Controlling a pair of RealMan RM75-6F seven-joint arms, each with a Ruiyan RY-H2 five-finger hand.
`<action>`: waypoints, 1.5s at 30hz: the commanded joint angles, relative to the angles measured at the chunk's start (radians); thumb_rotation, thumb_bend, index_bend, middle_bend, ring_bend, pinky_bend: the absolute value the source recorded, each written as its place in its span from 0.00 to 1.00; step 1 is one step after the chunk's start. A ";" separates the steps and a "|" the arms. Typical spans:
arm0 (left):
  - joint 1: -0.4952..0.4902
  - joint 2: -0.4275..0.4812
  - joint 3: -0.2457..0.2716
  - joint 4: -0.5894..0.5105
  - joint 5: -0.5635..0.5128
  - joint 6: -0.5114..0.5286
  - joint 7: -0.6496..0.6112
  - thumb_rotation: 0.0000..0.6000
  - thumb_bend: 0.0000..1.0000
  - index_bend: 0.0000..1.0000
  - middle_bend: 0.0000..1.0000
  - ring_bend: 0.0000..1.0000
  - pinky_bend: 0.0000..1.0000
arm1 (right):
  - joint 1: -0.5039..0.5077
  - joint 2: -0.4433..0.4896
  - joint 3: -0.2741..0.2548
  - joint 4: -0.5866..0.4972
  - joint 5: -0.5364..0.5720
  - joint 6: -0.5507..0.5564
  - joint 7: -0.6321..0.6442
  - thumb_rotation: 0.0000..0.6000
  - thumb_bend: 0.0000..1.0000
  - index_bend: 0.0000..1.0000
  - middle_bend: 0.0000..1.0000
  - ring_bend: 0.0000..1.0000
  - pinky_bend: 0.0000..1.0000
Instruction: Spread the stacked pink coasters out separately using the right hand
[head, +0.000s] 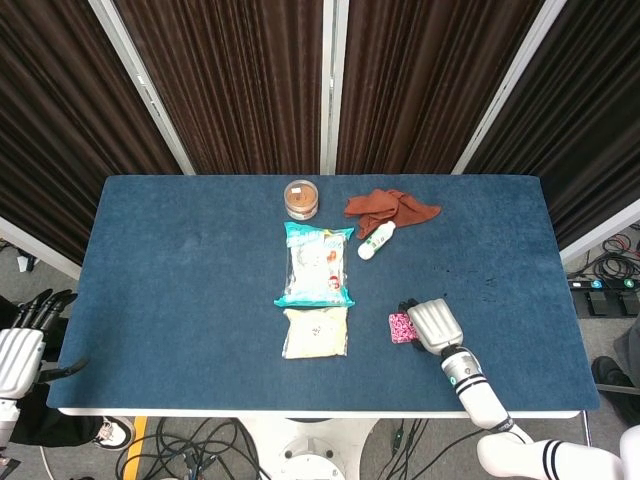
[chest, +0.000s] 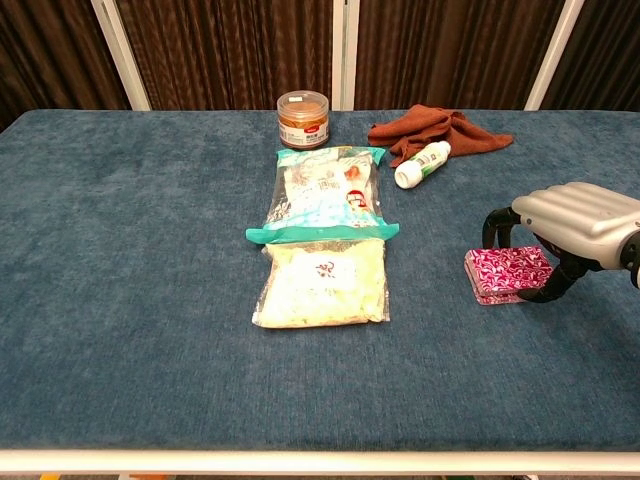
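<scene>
— Where's my right hand (chest: 565, 232) sitting?

— I see it arched over the stack of pink patterned square coasters (chest: 507, 274), its silver back up, dark fingers (chest: 492, 229) curled down at the far side and another dark digit down at the near right edge. I cannot tell whether the tips actually pinch the stack or just stand beside it; the contact is hidden under the palm.

— And from the head view?

— Worse. The right hand (head: 436, 325) covers the right part of the coasters (head: 401, 328); most of the pink stack shows at its left. How many coasters lie in the stack I can't make out.

— Which way does the stack lie?

— Flat on the blue felt-covered table (chest: 130, 260), near the front right. In the chest view it looks slightly longer left to right, edges roughly square to the table's front.

— The left hand?

— My left hand (head: 22, 345) hangs off the table's left front corner, fingers spread, holding nothing, partly cut by the frame.

— What else?

— To the left of the stack, a pale clear food packet (chest: 322, 283) touches a teal-edged snack bag (chest: 325, 195). Beyond them are a round brown-lidded plastic jar (chest: 303, 118), a small white bottle with a green label (chest: 422, 164), and a crumpled rust-brown cloth (chest: 440, 131).
</scene>
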 joint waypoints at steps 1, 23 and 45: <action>0.000 0.000 0.000 -0.001 0.000 0.000 0.001 1.00 0.02 0.12 0.10 0.00 0.13 | -0.002 0.003 0.000 -0.002 -0.004 0.004 0.006 1.00 0.18 0.40 0.42 0.77 0.89; 0.002 0.001 -0.001 0.004 -0.002 0.001 -0.002 1.00 0.02 0.12 0.10 0.00 0.13 | 0.086 -0.033 0.105 0.152 0.054 -0.054 0.036 1.00 0.21 0.42 0.43 0.77 0.89; 0.005 0.000 -0.003 0.018 -0.005 0.004 -0.015 1.00 0.02 0.12 0.10 0.00 0.13 | 0.174 -0.130 0.126 0.362 0.118 -0.214 0.106 1.00 0.17 0.33 0.35 0.77 0.89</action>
